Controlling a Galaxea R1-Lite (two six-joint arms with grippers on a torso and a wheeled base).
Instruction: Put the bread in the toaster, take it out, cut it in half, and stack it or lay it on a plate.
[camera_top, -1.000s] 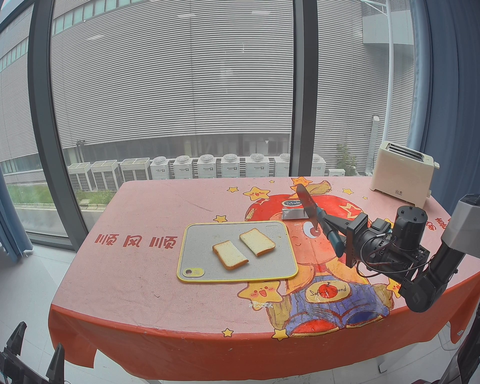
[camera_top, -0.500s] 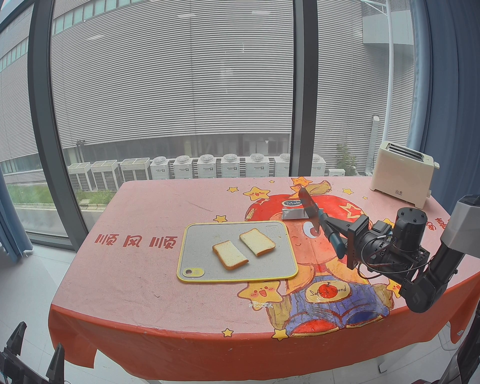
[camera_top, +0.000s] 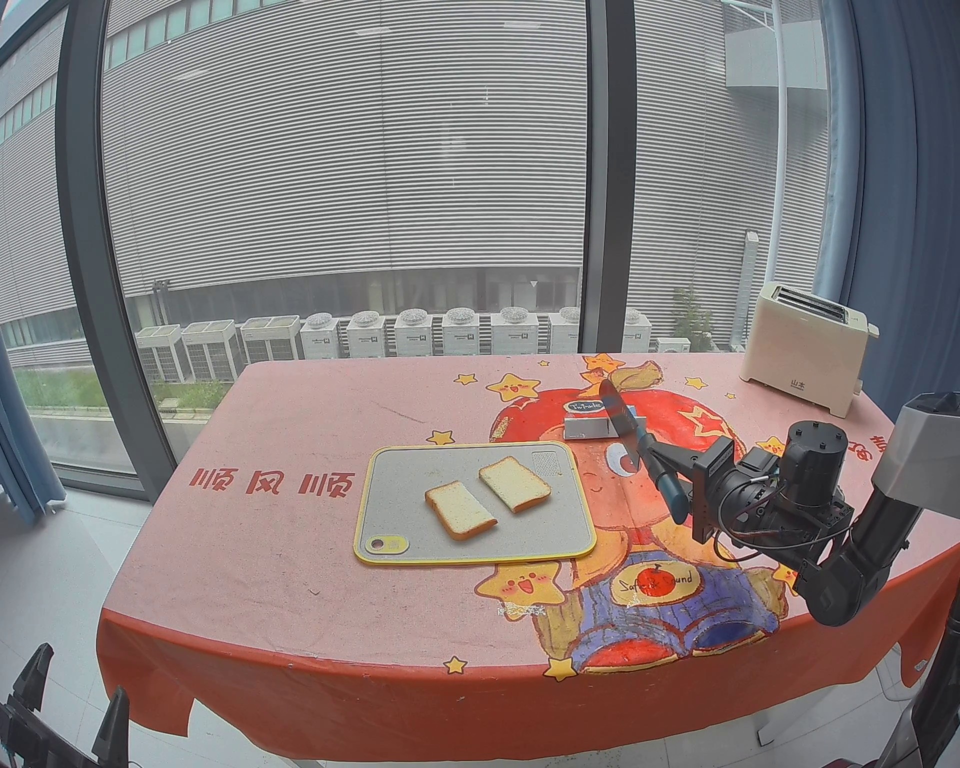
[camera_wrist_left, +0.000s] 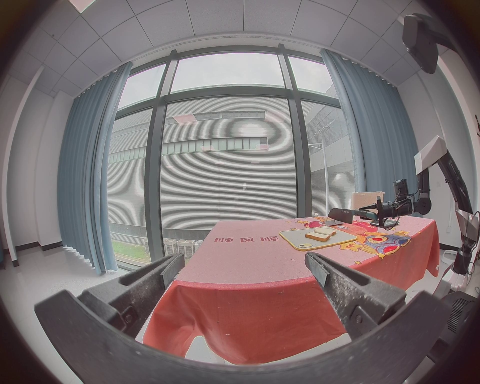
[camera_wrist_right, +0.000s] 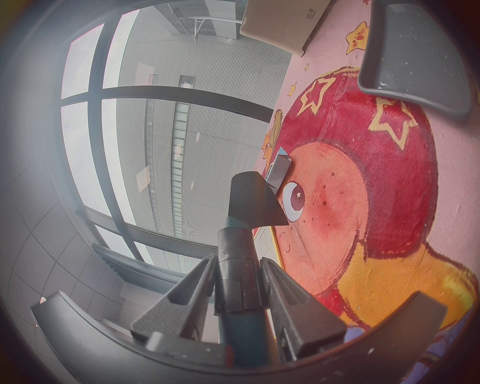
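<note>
Two toasted bread halves (camera_top: 460, 508) (camera_top: 514, 484) lie side by side on the grey, yellow-rimmed cutting board (camera_top: 400, 480) at the table's middle. My right gripper (camera_top: 688, 468) hovers to the right of the board, shut on the blue handle of a knife (camera_top: 620, 412) whose dark blade points up and away. In the right wrist view both fingers (camera_wrist_right: 192, 295) clamp the knife handle (camera_wrist_right: 240, 272). The cream toaster (camera_top: 808, 347) stands at the far right corner. My left gripper (camera_wrist_left: 240, 280) hangs open and empty off the table's near left corner, also seen at the lower left (camera_top: 60, 705).
A small grey knife rest (camera_top: 588, 425) sits just beyond the blade. A grey plate-like dish (camera_wrist_right: 415, 55) lies on the cloth near the right arm. The table's left half is bare pink cloth (camera_top: 260, 560). Windows stand behind the table.
My right gripper has sunk slightly and drifted a little left with the knife, lowering the blade tip. Bread, board and left gripper are as before.
</note>
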